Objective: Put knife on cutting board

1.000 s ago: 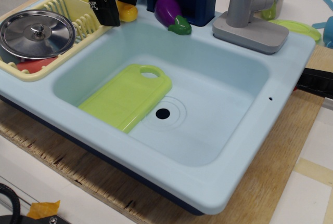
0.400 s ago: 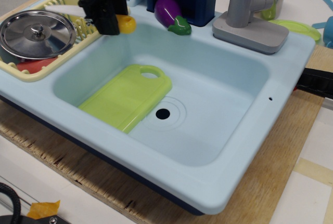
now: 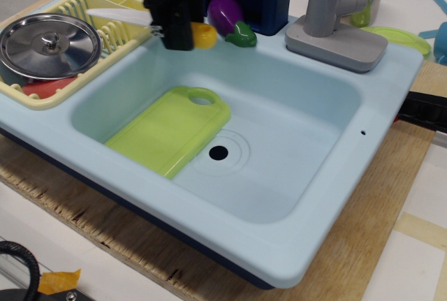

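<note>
My black gripper [image 3: 176, 34] is shut on the knife [image 3: 126, 16] and holds it in the air above the back left of the sink. The knife's yellow handle [image 3: 204, 35] sticks out to the right of the fingers and its white blade points left over the dish rack. The lime-green cutting board [image 3: 170, 129] lies flat on the sink floor at the left, below and in front of the gripper, with its oval hole at the far end.
The light blue sink [image 3: 335, 175] has a black drain hole [image 3: 218, 152] beside the board. A pale yellow dish rack [image 3: 112, 32] at left holds a steel pot lid [image 3: 49, 44]. A purple toy eggplant [image 3: 227, 16] lies behind the sink, a grey faucet [image 3: 335, 15] at back right.
The gripper has lifted the knife from the back rim and carried it to the right, from beside the dish rack to above the sink's back left edge.
</note>
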Tool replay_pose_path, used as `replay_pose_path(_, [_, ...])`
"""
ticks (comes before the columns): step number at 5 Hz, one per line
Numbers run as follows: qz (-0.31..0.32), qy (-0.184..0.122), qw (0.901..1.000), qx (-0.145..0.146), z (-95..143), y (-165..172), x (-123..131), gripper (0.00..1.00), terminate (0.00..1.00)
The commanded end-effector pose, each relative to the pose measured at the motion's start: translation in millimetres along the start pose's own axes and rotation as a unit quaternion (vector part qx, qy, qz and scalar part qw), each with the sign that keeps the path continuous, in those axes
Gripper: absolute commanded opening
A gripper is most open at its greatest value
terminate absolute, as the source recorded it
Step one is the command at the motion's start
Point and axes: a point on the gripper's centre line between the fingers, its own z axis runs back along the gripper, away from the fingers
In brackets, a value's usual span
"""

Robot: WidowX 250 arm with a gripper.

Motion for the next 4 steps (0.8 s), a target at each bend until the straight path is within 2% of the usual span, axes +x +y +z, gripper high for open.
replay_pose_path(1, [0.05, -0.02, 0.9985, 0.014, -5, -8, 22, 0.0, 0.0])
replay_pose_path(2, [0.117, -0.022, 0.9925, 0.027, -9, -24, 26, 0.0, 0.0])
replay_pose_path(3, [0.17, -0.014, 0.9839, 0.053, -11, -39, 25, 0.0, 0.0])
replay_pose_path(4, [0.202, -0.002, 0.9769, 0.069, -16, -42, 25, 0.0, 0.0])
